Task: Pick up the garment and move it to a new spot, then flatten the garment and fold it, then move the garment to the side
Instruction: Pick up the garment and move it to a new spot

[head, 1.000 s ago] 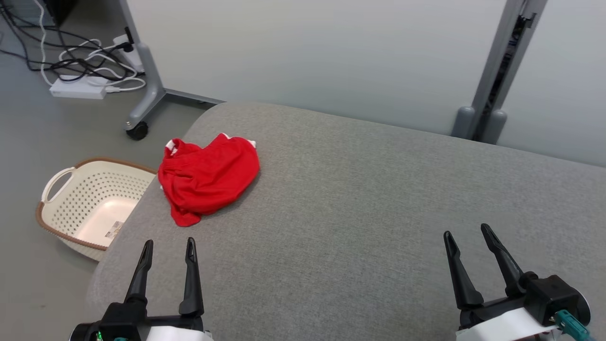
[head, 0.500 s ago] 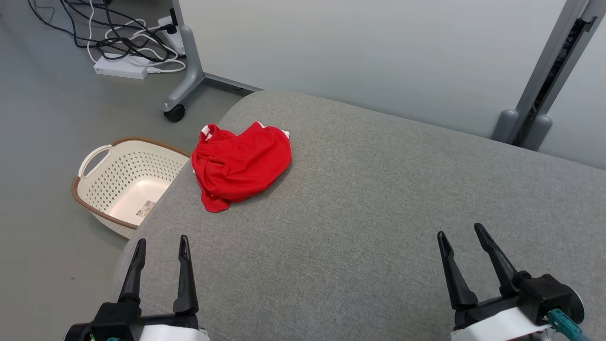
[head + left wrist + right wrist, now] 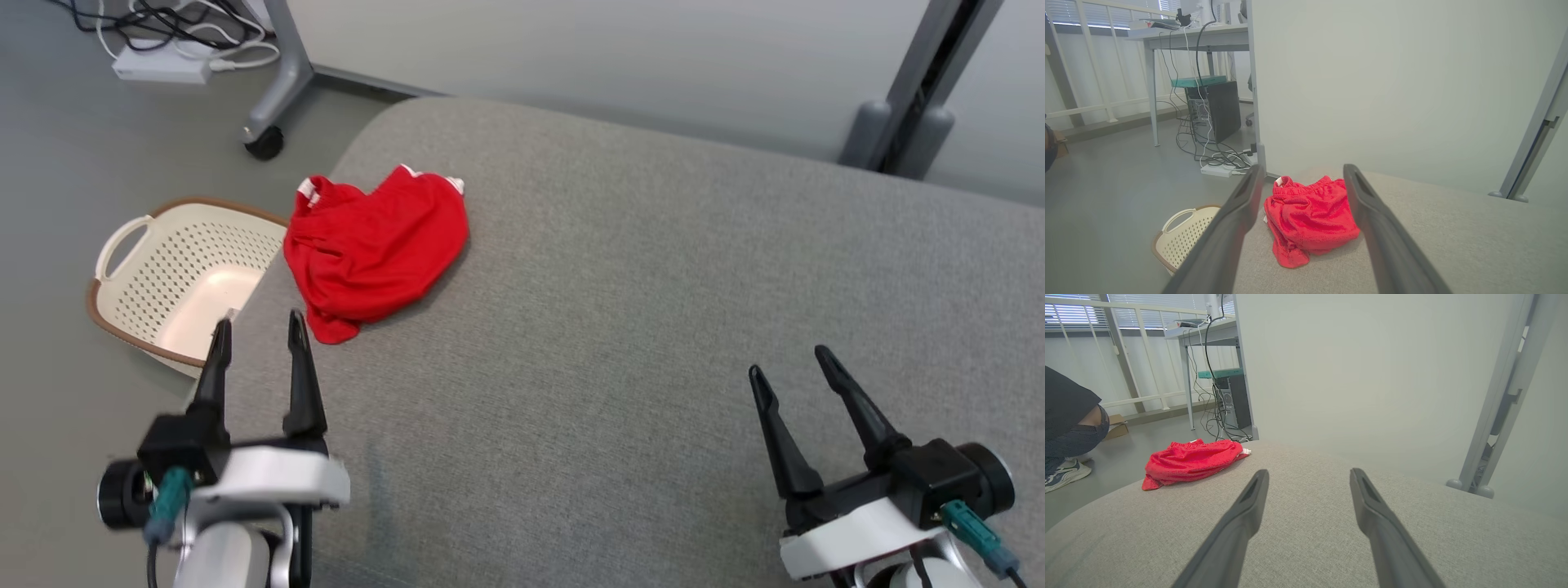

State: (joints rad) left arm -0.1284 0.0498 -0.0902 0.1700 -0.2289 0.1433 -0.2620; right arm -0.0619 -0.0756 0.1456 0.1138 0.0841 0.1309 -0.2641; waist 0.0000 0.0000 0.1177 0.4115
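Garment (image 3: 375, 245) red, crumpled on cushion (image 3: 653, 327); waistband tag (image 3: 1278, 180) unreadable.

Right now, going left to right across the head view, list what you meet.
basket → garment → right gripper. The left gripper is left out, since it overlaps the span between basket and garment.

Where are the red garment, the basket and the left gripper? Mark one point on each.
red garment (image 3: 375, 245), head view, middle of the crumpled cloth.
basket (image 3: 163, 278), head view, perforated inner wall.
left gripper (image 3: 259, 318), head view, midway between its open jaws' tips.
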